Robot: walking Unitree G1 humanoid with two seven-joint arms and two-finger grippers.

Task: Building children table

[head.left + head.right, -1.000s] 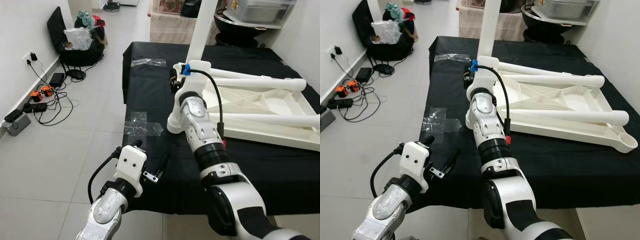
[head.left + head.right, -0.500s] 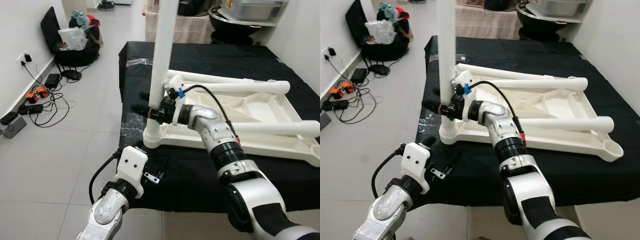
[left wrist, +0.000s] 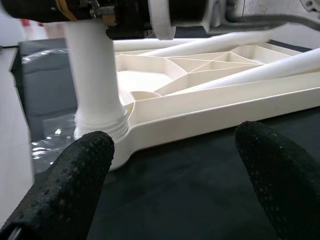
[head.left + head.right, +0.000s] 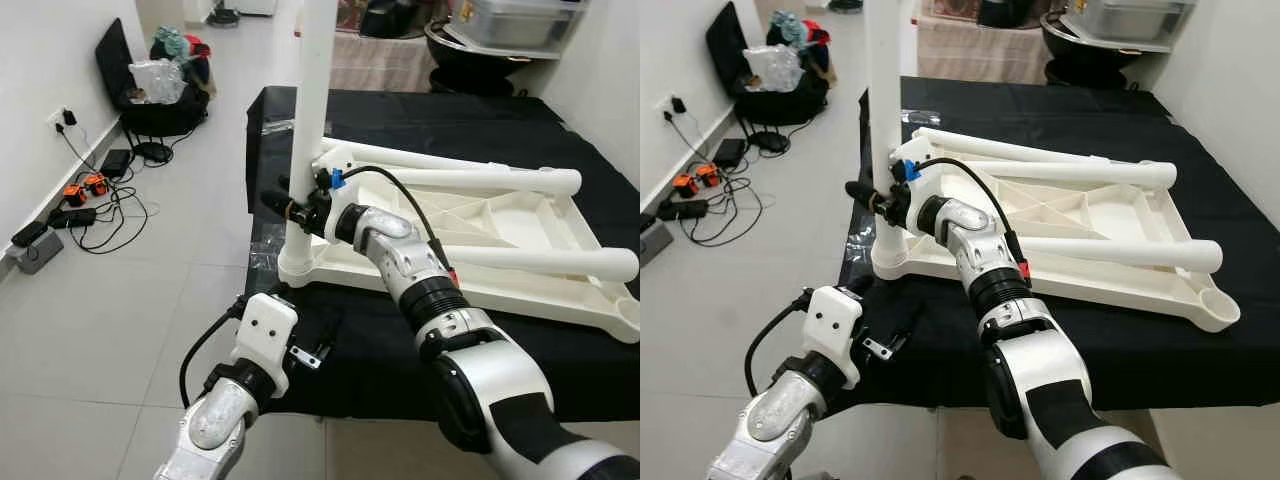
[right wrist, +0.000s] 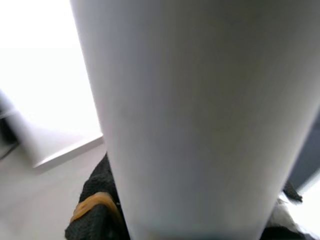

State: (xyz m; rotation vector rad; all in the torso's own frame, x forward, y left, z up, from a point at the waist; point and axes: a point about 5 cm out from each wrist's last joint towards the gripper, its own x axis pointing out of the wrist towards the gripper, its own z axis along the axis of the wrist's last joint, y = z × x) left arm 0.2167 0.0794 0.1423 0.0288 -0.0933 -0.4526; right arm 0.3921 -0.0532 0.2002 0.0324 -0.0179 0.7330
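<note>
One upright leg [image 4: 308, 120] — right gripper [image 4: 291, 207] clamps it; two lie flat.

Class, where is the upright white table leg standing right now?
The upright table leg stands in the near-left corner socket of the upside-down white tabletop on the black cloth, with the right gripper clamped around it.

Smooth white plastic table [image 4: 520, 215] – matt black cloth [image 4: 400, 340] beneath.

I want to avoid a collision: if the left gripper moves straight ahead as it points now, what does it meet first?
Probably the near rim of the white plastic tabletop, judging by the left gripper's wrist view; depth is unclear.
</note>
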